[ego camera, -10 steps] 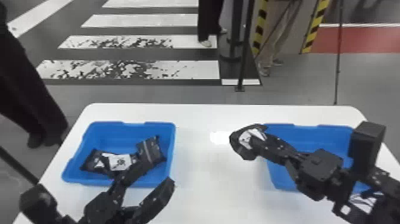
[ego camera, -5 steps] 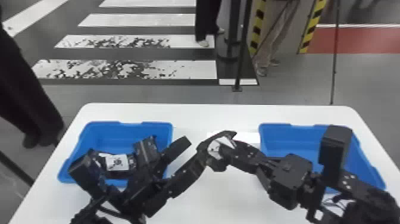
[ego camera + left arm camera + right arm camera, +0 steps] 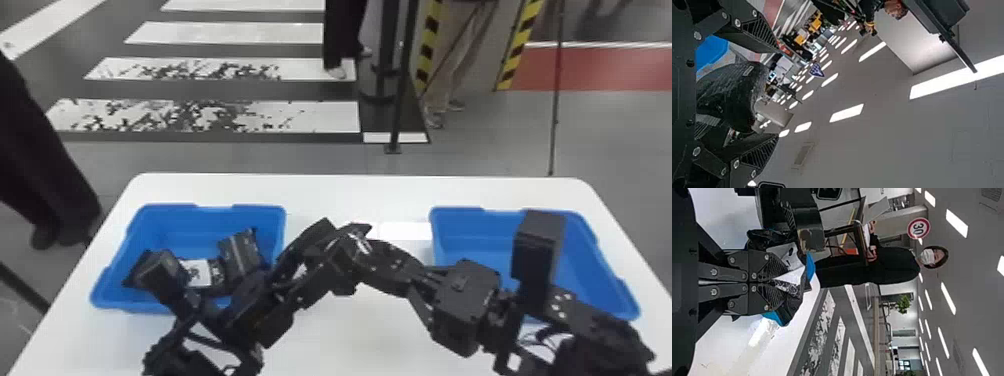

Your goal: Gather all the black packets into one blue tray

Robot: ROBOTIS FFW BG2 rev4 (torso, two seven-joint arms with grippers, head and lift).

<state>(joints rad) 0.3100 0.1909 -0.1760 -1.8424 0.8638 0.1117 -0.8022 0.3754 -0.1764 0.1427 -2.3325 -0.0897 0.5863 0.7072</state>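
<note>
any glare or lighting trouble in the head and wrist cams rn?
Head view: bright patch, likely glare, on the white table between the trays; black left arm and right arm meet, dark on dark, edges hard to separate. Left wrist view: ceiling lights blown out white. Right wrist view: ceiling lights also blown out, plus a bright patch on the table.

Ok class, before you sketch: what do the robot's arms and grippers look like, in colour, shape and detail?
The left arm and right arm are black, built of boxy blocks and slimmer links; the right one has silver screws and thin dark cables. The left gripper and right gripper have black fingers with ribbed sides and round silver bolts.
</note>
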